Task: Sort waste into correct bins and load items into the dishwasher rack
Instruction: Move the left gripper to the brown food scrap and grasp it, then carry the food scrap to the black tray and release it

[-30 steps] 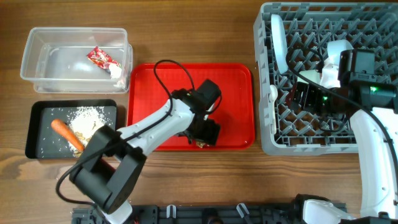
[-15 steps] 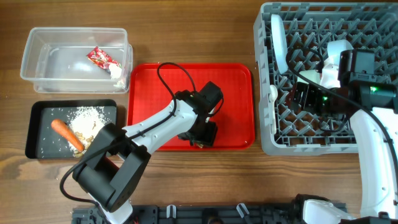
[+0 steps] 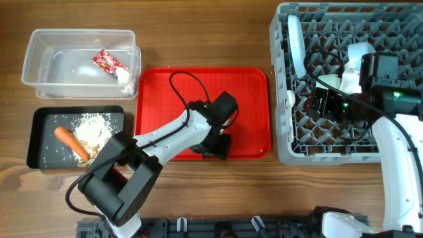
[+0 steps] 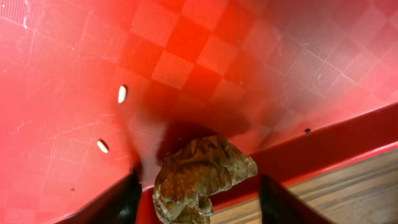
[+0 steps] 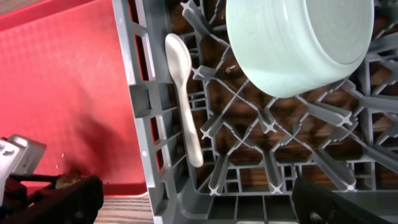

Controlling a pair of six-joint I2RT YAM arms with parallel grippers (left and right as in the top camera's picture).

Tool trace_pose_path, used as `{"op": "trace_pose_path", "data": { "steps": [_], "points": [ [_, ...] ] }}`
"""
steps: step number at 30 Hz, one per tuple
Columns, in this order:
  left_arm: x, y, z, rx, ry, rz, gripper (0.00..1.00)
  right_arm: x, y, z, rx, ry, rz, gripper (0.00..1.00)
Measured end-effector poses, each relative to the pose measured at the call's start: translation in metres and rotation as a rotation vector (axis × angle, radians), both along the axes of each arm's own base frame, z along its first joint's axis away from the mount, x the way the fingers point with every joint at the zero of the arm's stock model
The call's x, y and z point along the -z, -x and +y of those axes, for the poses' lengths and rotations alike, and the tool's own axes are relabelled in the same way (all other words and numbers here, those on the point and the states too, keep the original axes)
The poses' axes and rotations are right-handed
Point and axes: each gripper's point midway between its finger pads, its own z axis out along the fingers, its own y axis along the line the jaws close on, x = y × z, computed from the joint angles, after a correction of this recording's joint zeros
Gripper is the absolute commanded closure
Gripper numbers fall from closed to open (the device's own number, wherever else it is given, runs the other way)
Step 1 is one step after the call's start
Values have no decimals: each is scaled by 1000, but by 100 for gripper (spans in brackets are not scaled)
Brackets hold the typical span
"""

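Scrap of brown, lumpy food (image 4: 205, 167) lies between the fingers of the left gripper (image 4: 199, 183), which stands spread wide to either side of it. Only a thin gap shows on each side, and I cannot say for certain that either finger (image 4: 124, 200) touches it. The scrap sits on the red tray (image 3: 165, 86), right against the raised front lip, with the wooden table (image 3: 198, 33) just beyond. Two pale crumbs (image 4: 122, 93) lie on the tray floor nearby.

The right gripper (image 5: 196, 190) is also spread wide and holds nothing. It hangs over the grey rack (image 3: 281, 135), near the rack's left wall. Below it a white spoon (image 5: 183, 99) lies along that wall, and a light blue bowl (image 5: 298, 43) sits tilted among the pegs just beside the spoon. A plate (image 3: 297, 41) stands on edge in the rack's far left corner.

Well apart on the left, the clear tub (image 3: 39, 46) holds the red-and-white wrapper (image 3: 108, 61) and a white tissue (image 3: 123, 77). The black tray (image 3: 45, 120) in front of it holds the carrot (image 3: 69, 142) beside a heap of beige scraps (image 3: 92, 129).
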Motion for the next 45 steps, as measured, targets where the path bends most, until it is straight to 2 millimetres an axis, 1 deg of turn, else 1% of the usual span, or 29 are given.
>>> {"op": "trace_pose_path", "data": {
  "steps": [1,4,6,9,10,11,15,16,18,19,21,24,25,27,29,30,32,35,38,39,42,44,45],
  "points": [
    [0,0,0,-1,1,-1,63,0,1,0,0,0,2,1],
    [0,0,0,0,1,-2,70,0,1,0,0,0,4,1],
    [0,-1,0,-1,1,-2,81,0,1,0,0,0,4,1],
    [1,-3,1,0,-7,-14,89,0,1,0,0,0,5,1],
    [1,-3,2,0,-11,-17,94,0,1,0,0,0,5,1],
    [1,-4,2,-2,-13,-20,96,0,1,0,0,0,5,1],
    [-1,-9,6,-21,-8,-19,96,0,1,0,0,0,5,1],
    [-1,-12,10,-33,-11,-23,96,0,1,0,0,0,5,1],
    [-4,-23,23,-76,-28,-40,96,0,1,0,0,0,5,1],
    [-8,-29,32,-101,-38,-53,96,0,1,0,0,0,5,1],
    [-23,-41,51,-153,-56,-98,96,0,1,0,0,0,5,1],
    [-62,-58,85,-247,-61,-208,96,0,1,0,-3,1,4,1],
    [-72,-61,94,-271,-64,-236,96,0,1,0,-4,1,4,1],
    [-100,-71,128,-373,-72,-318,96,0,1,0,-6,2,4,1],
    [-113,-76,148,-434,-78,-358,96,0,1,0,-7,2,3,1],
    [-127,-82,182,-544,-91,-402,96,0,1,0,-7,2,4,1],
    [-133,-86,214,-649,-109,-420,96,0,1,0,-7,2,4,1],
    [-132,-84,276,-862,-163,-411,95,1,2,0,-7,2,6,1],
    [-130,-80,310,-994,-191,-402,93,1,2,0,-7,2,7,1],
    [-127,-78,326,-1056,-202,-399,93,1,2,0,-6,4,7,1],
    [-118,-75,357,-1184,-223,-378,93,1,2,0,-6,4,7,1],
    [-109,-73,371,-1242,-234,-356,93,1,2,0,-6,4,7,1],
    [-106,-73,376,-1257,-237,-352,93,1,2,0,-6,4,7,1]
  ]
}}
